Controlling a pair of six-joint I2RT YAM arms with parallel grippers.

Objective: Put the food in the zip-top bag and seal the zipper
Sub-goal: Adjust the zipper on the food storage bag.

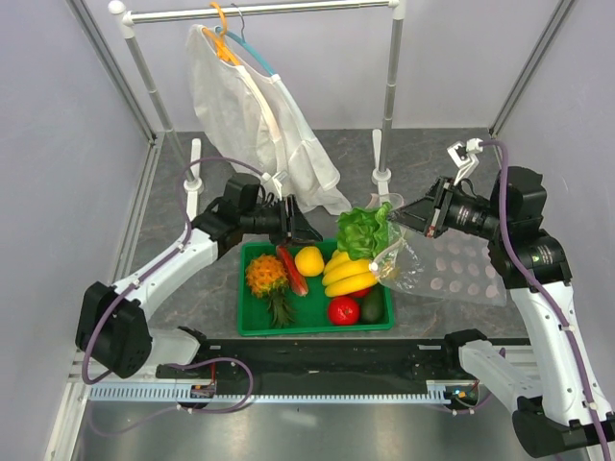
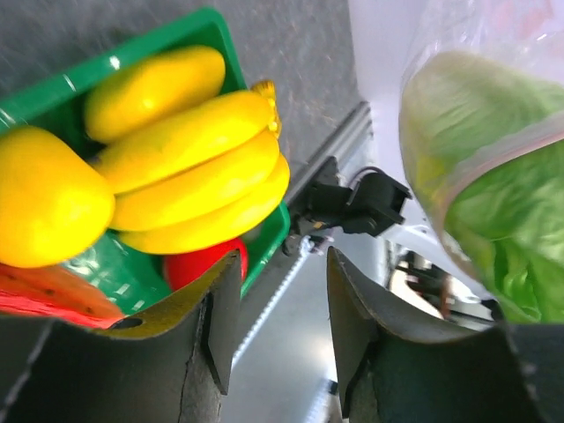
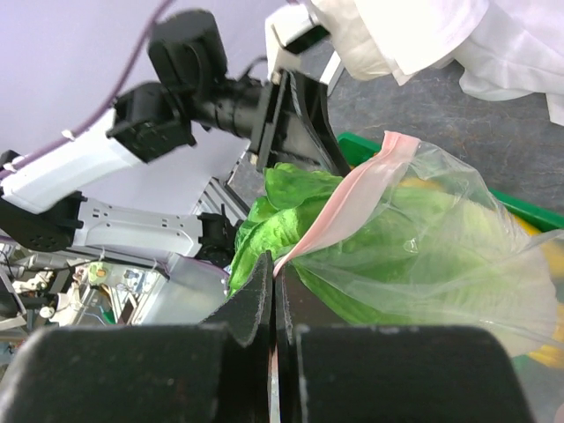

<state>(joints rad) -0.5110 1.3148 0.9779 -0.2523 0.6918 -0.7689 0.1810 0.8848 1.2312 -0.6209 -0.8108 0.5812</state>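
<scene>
On the table (image 1: 432,154), the green tray (image 1: 288,331) sat at the middle of the near edge. The bag (image 1: 452,274) was lifted by its mouth above the tray's far right corner, and its dotted body trailed down to the table past the tray's right edge. The lettuce (image 1: 360,230) lay partway in the mouth, with its leafy end poking out toward the left arm. The yellow fruit (image 1: 308,260) lay near the tray's far edge and the tomato (image 1: 343,310) near its near edge, both outside the bag. By my reading the first item was only half loaded, the rest of the food was yet to go in, and the pink strip (image 3: 352,189) stood unsealed.

The right gripper (image 3: 270,264) had its jaws pressed together on that strip. The left gripper (image 2: 282,264) had its jaws apart with nothing between them, just beside the lettuce.

The overhead view alone showed the whole layout and all the loose pieces. The right wrist view alone showed the strip running into the pinched jaws and crossing the lettuce, leaf on either side. The left wrist view alone showed the empty gap between its own fingers, with the bananas (image 2: 194,176) below and the lettuce behind plastic to one side.
</scene>
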